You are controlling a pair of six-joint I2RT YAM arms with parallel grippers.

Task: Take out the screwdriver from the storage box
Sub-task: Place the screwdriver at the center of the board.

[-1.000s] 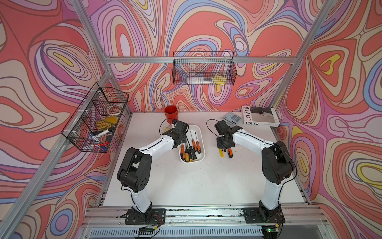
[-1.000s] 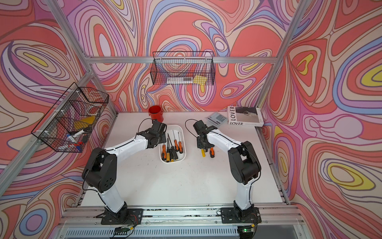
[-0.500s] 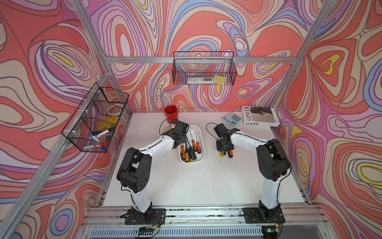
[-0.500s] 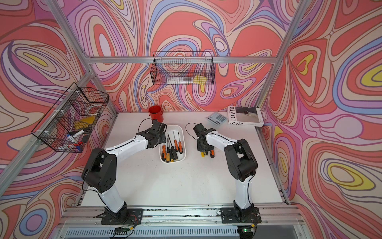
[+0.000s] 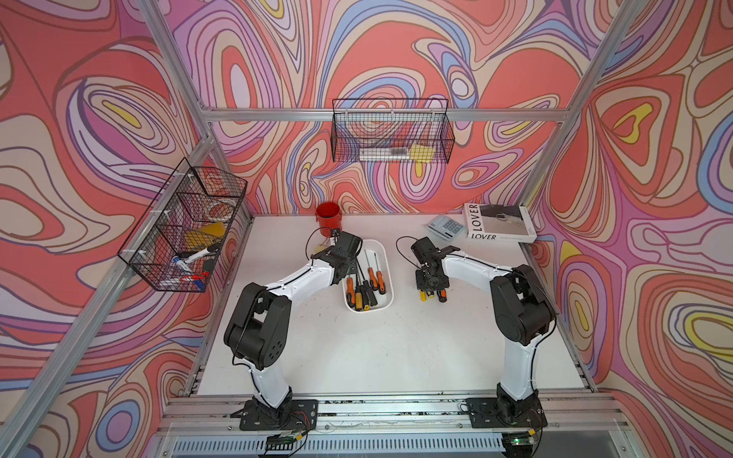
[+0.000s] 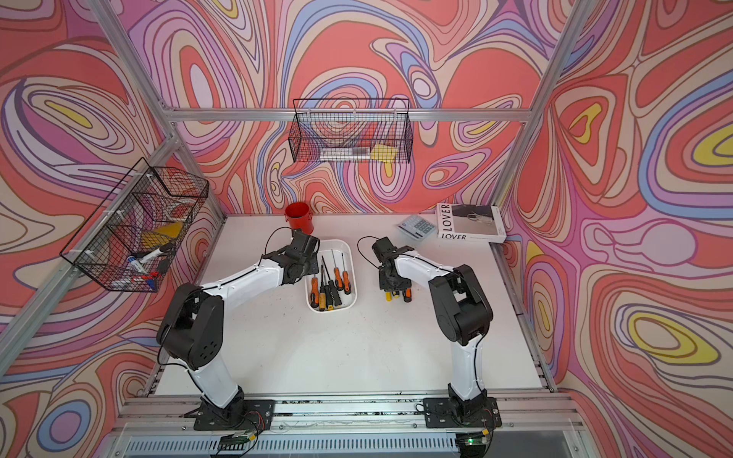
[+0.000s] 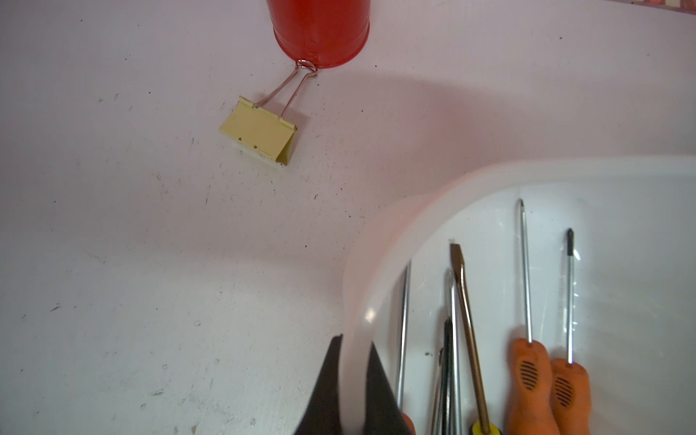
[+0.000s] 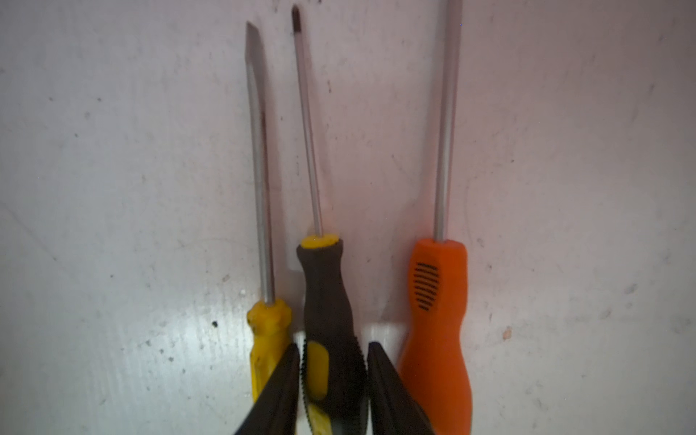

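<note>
- Robot lab test cell, by every sign.
- Boxed in by an aluminium frame (image 5: 388, 115), with printed swirl backdrop panels (image 5: 396, 47) serving as walls on three sides.
- Bare white tabletop (image 5: 377, 349) underneath, scuffed and speckled in the wrist views.
- Left arm (image 5: 293, 281) and right arm (image 5: 476, 269), white and black, bolted by base plates to a metal rail (image 5: 396, 408) along the front edge, cables showing.
- Back wire basket (image 5: 390, 131) hung off the frame bar, side wire basket (image 5: 186, 226) off a post, markers inside.
- Odd mix of props on the table: red cup (image 5: 328, 218), book (image 5: 497, 224), calculator (image 5: 446, 227), binder clip (image 7: 260, 135), storage box (image 5: 391, 273) of screwdrivers (image 5: 350, 287).
</note>
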